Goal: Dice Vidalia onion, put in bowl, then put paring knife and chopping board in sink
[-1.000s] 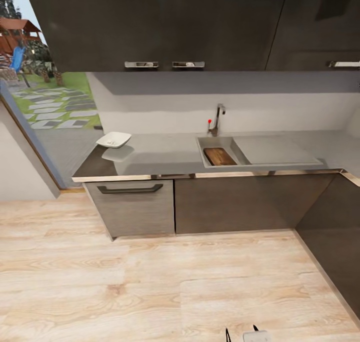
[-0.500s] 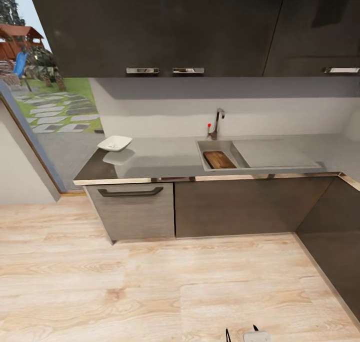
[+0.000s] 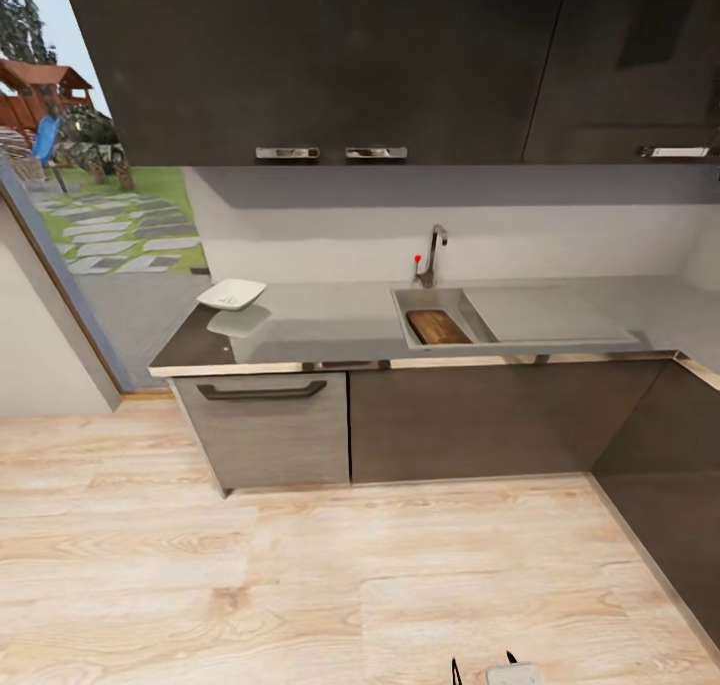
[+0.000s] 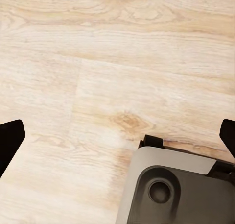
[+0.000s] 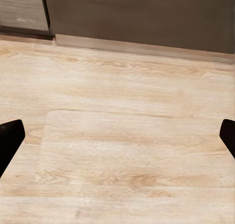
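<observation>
The kitchen [image 3: 360, 85] stretches well ahead of both claws: glossy black wall cabinets up top, a grey backsplash, and a long reach of light wooden floor [image 3: 300, 585] between the robot and the cabinet fronts. The dark glossy tabletop [image 3: 320, 325] runs across the view, far beyond either claw's reach from here. Set into it, ahead and slightly toward the right claw's side, is the sink [image 3: 545, 315] with its chrome tap [image 3: 432, 255] and red knob; the chopping board [image 3: 437, 327] lies flat in the basin. The bowl [image 3: 231, 293] sits on the tabletop well off toward the left claw's side, near the slab's end. The paring knife and any diced onion are too small to make out from this range. The left claw [image 4: 117, 136] hangs over bare floor with its fingertips spread wide and nothing between them, a grey part of the robot's own body beneath it; the right claw [image 5: 117, 136] is likewise spread and empty, over floor with the cabinet plinth ahead. Judging by the board's place, the task looks close to its end or in a checking stage. To do this step well, the base should roll straight and squarely toward the sink, stopping short of the cabinet fronts, keeping both arms tucked low until the basin is in reach.
</observation>
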